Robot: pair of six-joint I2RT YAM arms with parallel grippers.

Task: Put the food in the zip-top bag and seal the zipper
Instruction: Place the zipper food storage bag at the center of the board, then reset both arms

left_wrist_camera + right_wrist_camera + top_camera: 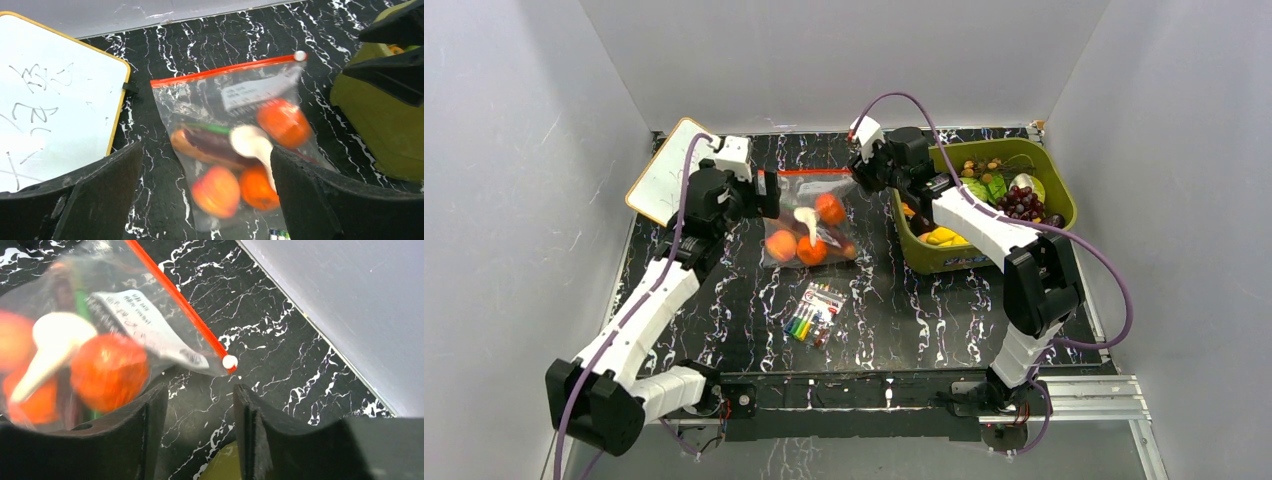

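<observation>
The zip-top bag (809,222) lies flat at the table's middle back. Its red zipper (819,172) runs along the far edge, with the white slider (229,361) at the right end. Food inside (235,165) includes orange fruits, a dark purple eggplant and a white mushroom. My left gripper (767,196) hovers at the bag's left side, its jaws wide open over the bag (206,150) and holding nothing. At the bag's right top corner my right gripper (864,175) is open, its gap (200,392) just short of the slider with only table in it.
An olive-green bin (924,258) with grapes and other toy food (1019,200) stands right of the bag, close to the right arm. A whiteboard (664,172) lies at the back left. A pack of markers (814,312) lies in front of the bag.
</observation>
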